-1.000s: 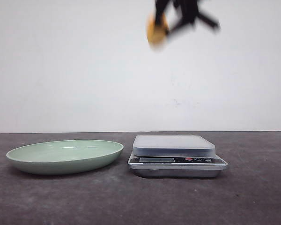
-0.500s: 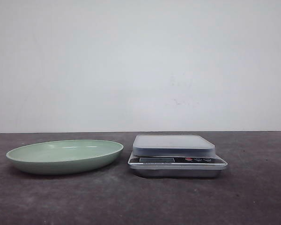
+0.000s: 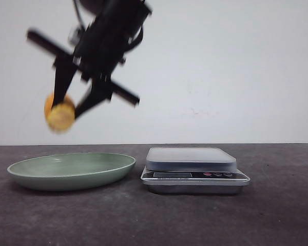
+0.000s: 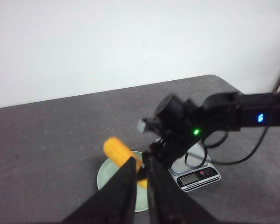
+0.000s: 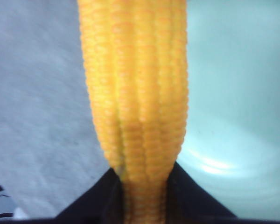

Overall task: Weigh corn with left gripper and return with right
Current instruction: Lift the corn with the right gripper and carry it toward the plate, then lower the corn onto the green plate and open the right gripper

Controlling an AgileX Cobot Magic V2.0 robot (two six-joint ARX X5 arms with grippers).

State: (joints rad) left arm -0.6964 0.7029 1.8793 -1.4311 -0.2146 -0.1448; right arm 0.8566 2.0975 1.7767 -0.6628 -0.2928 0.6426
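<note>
While the right gripper (image 3: 74, 110) clamped the corn (image 3: 59, 114) between its jaws, the green plate (image 3: 72, 170) lay below them. The left gripper (image 4: 139, 179) had its jaws nearly together, holding nothing.

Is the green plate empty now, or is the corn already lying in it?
Empty. In the front view the corn hangs in the air above the green plate, clamped in the right tool, not touching it.

A plain white wall (image 3: 236, 66) stood behind the dark grey table (image 3: 277, 215), evenly lit, with a faint scuff.
</note>
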